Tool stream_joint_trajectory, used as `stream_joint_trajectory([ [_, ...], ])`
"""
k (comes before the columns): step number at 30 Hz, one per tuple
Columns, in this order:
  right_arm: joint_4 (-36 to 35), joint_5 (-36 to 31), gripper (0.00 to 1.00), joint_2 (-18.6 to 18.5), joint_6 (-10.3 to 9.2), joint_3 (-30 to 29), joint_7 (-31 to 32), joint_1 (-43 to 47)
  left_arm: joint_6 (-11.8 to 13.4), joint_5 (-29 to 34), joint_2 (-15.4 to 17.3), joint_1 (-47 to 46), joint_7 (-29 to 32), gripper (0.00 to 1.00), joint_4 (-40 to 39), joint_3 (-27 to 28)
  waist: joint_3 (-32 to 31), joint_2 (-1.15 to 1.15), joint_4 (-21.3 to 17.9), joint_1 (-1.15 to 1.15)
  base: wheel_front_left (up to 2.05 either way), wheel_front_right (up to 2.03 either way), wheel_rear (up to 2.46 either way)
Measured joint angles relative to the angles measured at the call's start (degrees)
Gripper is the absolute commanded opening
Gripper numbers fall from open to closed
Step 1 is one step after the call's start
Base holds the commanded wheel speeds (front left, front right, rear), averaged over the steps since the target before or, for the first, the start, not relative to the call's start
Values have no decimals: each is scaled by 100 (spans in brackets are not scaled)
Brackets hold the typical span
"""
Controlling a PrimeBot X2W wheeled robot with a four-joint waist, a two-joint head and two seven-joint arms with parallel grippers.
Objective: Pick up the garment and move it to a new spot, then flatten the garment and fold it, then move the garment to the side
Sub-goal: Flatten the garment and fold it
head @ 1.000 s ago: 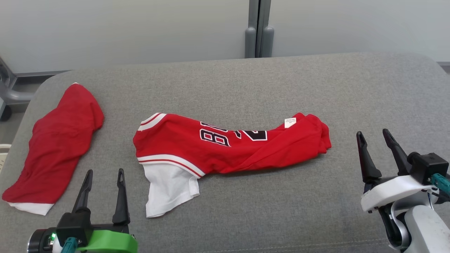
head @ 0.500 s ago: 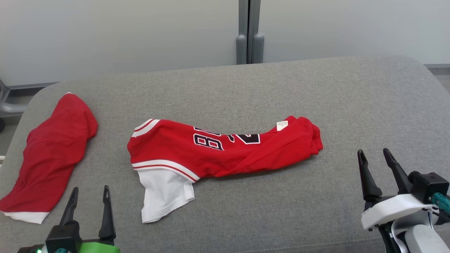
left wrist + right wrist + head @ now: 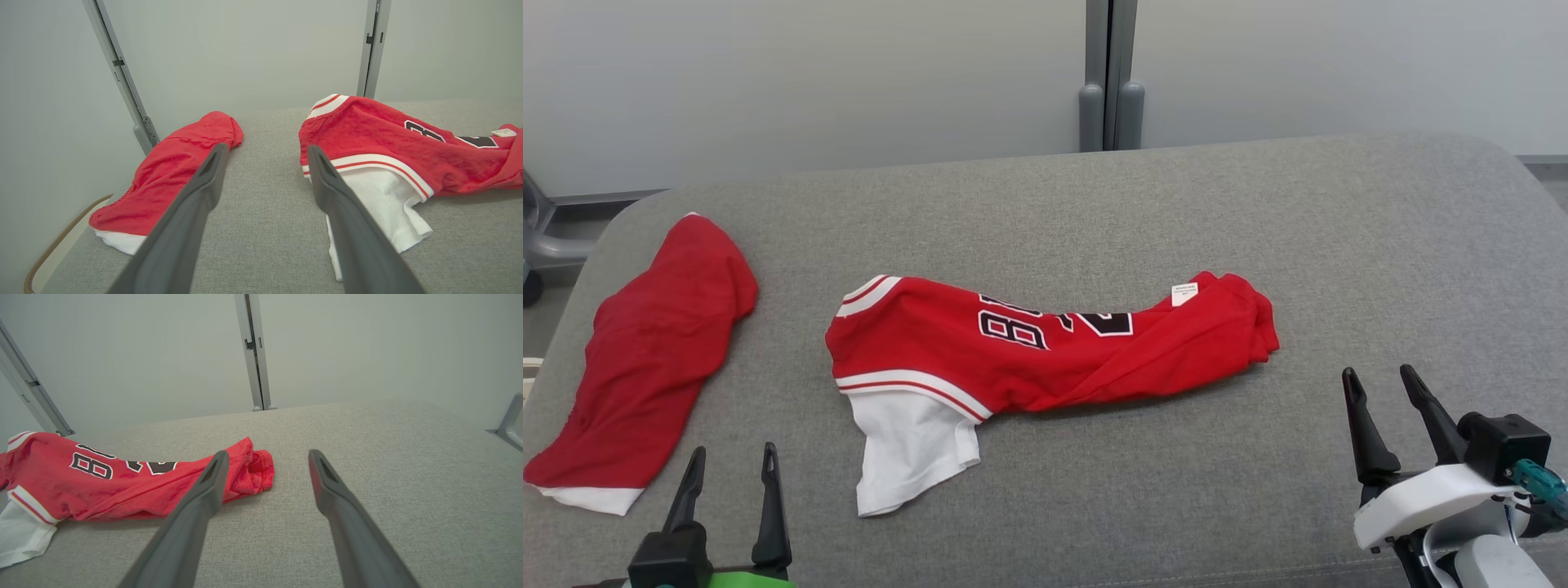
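The garment (image 3: 1054, 351) is a red jersey with black numbers, white trim and a white under-sleeve. It lies crumpled lengthwise in the middle of the grey cushion (image 3: 1380, 245). My left gripper (image 3: 732, 451) is open near the front edge, left of the white sleeve and apart from it. In the left wrist view the left gripper (image 3: 267, 147) frames bare cushion beside the garment (image 3: 388, 134). Open as well, my right gripper (image 3: 1379, 372) sits to the right of the garment's bunched end. The right wrist view shows the right gripper (image 3: 269, 452) empty, with the garment (image 3: 122, 486) to its left.
A second red garment (image 3: 654, 343) with a white hem lies at the cushion's left end, also seen in the left wrist view (image 3: 175, 167). Grey wall panels with a vertical metal post (image 3: 1109, 73) stand behind. The cushion's rounded edges drop off left and right.
The head view has shifted a little. Both grippers have drawn back toward the cushion's front edge, farther from the garment. The garment lies as before.
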Motion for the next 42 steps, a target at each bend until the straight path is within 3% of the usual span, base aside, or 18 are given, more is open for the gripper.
stream_joint_trajectory([
  [30, 103, 33, 100, -19, 0, 36, 35, -38, -11, -65, 71, -4, 0, 100, 154, -135, -7, 0, 45, 0, 0, 0, 0],
  [36, 363, 43, 100, -19, -1, 20, 63, -260, -47, -185, 55, -146, -1, 100, 171, -240, 25, 0, 65, 0, 0, 0, 0],
  [42, 894, 91, 100, -29, -1, 288, 172, -780, -250, -309, 78, -487, 120, 100, 657, -527, 118, 0, 80, 0, 0, 0, 0],
])
